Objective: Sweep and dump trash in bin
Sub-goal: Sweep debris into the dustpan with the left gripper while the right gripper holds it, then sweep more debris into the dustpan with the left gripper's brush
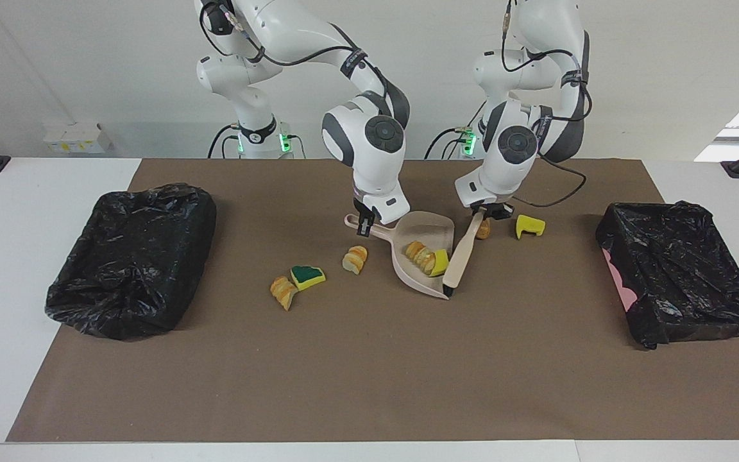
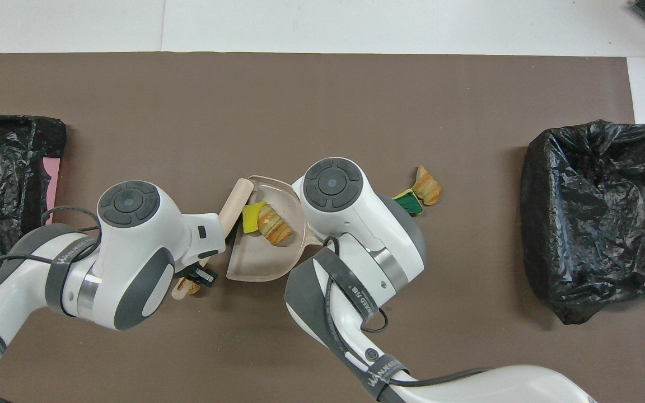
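Now two scraps, a ridged bread chunk (image 1: pixel 416 251) and a yellow sponge piece (image 1: pixel 440 262), lie in the dustpan (image 1: pixel 430 224). Right gripper (image 1: pixel 363 226) is clamped on the dustpan handle; left gripper (image 1: pixel 486 212), arm bent low, grips the brush (image 1: pixel 459 256) at the pan's mouth. Other scraps (image 1: pixel 305 276) sit on the mat (image 1: pixel 369 372), toward the right arm's end.

A dustpan (image 1: pixel 424 256) sits mid-desk holding two scraps (image 1: pixel 427 258), with a brush (image 1: pixel 460 255) against its open edge. Bins stand near the desk's two ends (image 1: pixel 132 256) (image 1: pixel 677 276). Loose scraps (image 1: pixel 299 279) lie between.
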`<move>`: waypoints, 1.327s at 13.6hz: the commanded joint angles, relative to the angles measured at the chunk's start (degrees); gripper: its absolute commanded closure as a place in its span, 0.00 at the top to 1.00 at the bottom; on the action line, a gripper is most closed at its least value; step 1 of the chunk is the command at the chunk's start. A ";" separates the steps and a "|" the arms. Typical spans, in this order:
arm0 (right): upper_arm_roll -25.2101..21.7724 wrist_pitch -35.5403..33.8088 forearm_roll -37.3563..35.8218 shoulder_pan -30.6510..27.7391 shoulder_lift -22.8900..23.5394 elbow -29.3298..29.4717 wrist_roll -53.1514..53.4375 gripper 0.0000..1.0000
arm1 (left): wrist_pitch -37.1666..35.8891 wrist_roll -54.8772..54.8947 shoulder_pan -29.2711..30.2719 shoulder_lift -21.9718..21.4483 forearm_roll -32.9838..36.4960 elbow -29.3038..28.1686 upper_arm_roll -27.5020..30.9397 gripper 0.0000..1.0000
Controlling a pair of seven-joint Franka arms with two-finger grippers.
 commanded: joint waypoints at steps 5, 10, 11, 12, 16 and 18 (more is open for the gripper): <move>0.33 -0.16 0.86 -0.76 -0.97 -1.26 -7.65 0.00 | -12.04 -11.79 1.50 -10.96 -0.91 -1.08 5.09 0.00; 0.25 1.33 -0.36 0.29 -1.23 -1.43 -9.42 0.00 | -13.91 -22.02 6.15 -13.16 6.54 -4.15 7.91 0.00; 0.33 1.51 -1.59 0.29 -1.24 -1.43 -9.85 0.00 | -13.56 -22.02 6.95 -14.30 7.87 -5.72 9.40 0.00; 0.25 1.51 -2.90 0.29 -1.24 -1.43 -11.51 0.00 | -13.39 -22.02 7.04 -15.35 8.49 -7.22 11.24 0.00; 0.33 2.21 -4.06 0.38 -1.41 -2.13 -14.08 0.00 | -11.98 -26.49 7.39 -22.90 8.50 -16.70 13.10 0.00; 0.42 4.14 -4.06 0.99 -1.76 -3.19 -13.81 0.00 | -11.80 -30.09 7.04 -26.07 8.50 -20.48 13.01 0.00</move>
